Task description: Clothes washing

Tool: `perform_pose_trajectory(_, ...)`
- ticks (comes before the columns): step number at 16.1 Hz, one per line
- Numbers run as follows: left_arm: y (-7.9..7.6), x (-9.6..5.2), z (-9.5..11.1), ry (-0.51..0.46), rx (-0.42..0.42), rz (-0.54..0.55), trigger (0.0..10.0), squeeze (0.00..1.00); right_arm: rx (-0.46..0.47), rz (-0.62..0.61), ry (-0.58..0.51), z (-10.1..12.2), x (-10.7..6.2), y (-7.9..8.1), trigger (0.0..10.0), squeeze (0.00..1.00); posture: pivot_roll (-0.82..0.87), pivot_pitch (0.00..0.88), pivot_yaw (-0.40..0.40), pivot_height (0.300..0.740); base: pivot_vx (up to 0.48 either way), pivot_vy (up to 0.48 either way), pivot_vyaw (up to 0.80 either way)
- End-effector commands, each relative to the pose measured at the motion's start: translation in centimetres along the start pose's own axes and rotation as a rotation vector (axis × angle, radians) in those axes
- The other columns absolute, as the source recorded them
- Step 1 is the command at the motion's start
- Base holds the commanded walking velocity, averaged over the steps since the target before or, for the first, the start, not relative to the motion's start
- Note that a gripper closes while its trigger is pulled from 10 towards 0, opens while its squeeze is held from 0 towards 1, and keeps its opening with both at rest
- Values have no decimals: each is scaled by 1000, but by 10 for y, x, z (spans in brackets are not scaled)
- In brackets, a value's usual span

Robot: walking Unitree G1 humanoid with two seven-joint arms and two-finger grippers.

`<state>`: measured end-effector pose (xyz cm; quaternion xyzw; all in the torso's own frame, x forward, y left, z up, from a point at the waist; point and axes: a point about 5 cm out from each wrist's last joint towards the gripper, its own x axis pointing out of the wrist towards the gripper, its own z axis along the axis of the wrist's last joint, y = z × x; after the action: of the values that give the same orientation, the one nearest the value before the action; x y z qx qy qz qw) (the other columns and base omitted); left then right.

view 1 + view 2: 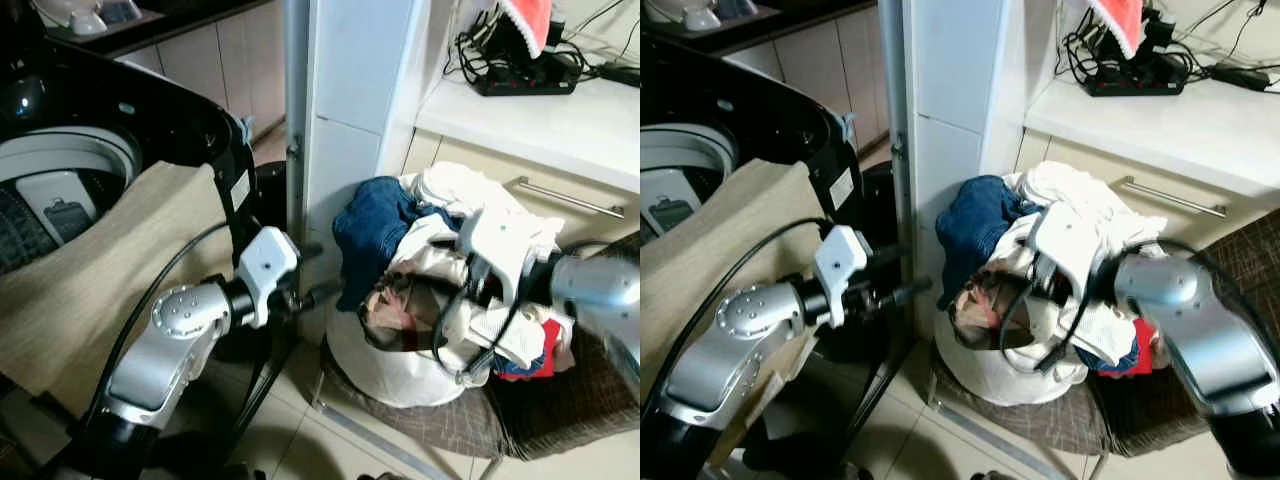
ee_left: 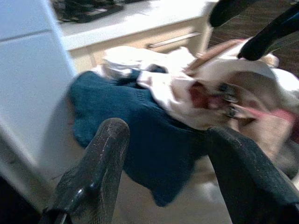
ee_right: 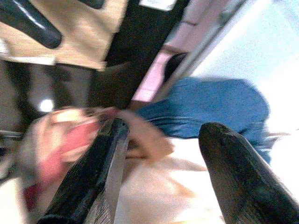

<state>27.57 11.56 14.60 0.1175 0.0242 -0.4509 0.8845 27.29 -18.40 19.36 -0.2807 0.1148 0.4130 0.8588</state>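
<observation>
Right of the middle of the left eye view sits a big pile of clothes (image 1: pixel 440 260) in a white basket (image 1: pixel 385 375), which rests on a brown checked seat with metal legs. A dark blue sweater (image 1: pixel 370 235) hangs over the left side of the pile, next to a white pillar (image 1: pixel 350 110).

The left hand (image 1: pixel 325 292) reaches in from the lower left of the frame. Its two black fingers (image 2: pixel 96 175) are apart and hold nothing. The tips point at the blue sweater and are just beside it, not touching.

The right hand (image 3: pixel 163 154) comes in from the right side of the frame and is down on top of the pile, over a pink and white cloth (image 3: pixel 70 140). Its fingers are apart too, with the blue sweater just past them.

At the upper left is the open black washing machine (image 1: pixel 190 120). A tan cloth (image 1: pixel 110 270) hangs over its front edge. At the upper right, a white desk (image 1: pixel 560 120) carries a black power strip (image 1: pixel 525 75) with tangled wires.
</observation>
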Motion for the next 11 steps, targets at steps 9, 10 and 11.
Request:
perform_pose_trajectory(9,3,-20,6,9,-32,52,10000,0,-19,101,-64,20,-9,-5,10000,1000,-61,141,-66,740,0,0,0)
perform_pose_trajectory(10,2,-21,4,14,-36,49,10000,0,-2,137,-67,20,-9,-3,10000,1000,-59,138,-67,740,0,0,0)
perform_pose_trajectory(11,1,-21,4,20,-38,43,10000,0,5,155,-67,20,-10,-2,10000,1000,-57,135,-65,740,0,0,0)
